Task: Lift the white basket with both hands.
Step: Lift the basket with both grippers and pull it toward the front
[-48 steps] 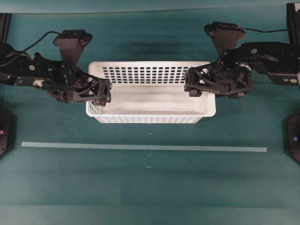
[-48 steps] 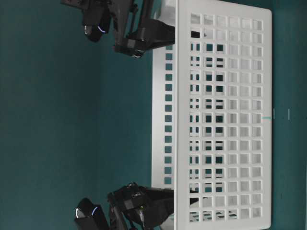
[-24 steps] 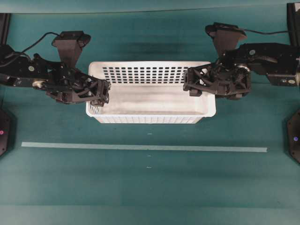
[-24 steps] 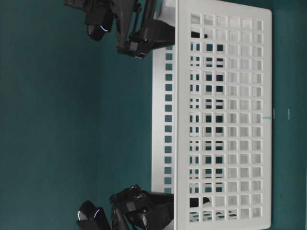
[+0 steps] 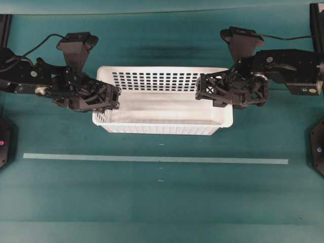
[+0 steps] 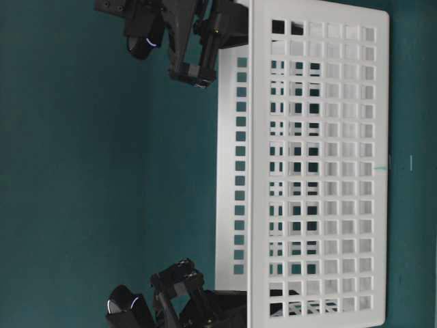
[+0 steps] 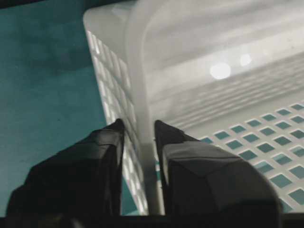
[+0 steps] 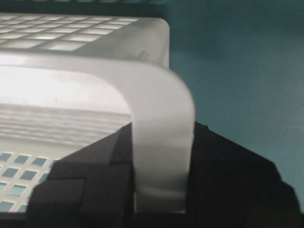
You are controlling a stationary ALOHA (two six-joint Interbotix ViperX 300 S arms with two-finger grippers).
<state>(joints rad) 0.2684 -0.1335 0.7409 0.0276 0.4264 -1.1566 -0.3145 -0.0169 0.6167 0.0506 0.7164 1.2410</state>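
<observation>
Basket (image 5: pixel 162 109) rim is pinched at 9 o'clock by the left pincer (image 7: pixel 139 137) and at 3 o'clock by the right pincer (image 8: pixel 161 156), each nearly closed astride the wall. It sits on the desk (image 5: pixel 162 197); gripping looks finished, so next comes an even, level raise.

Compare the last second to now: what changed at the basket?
Both end effectors closed on the white basket: left end effector now pinches the left end wall, right end effector clamps the right rim, one finger inside and one outside. Arms barely shifted. Basket sits in the same spot on the table, not yet lifted.
</observation>
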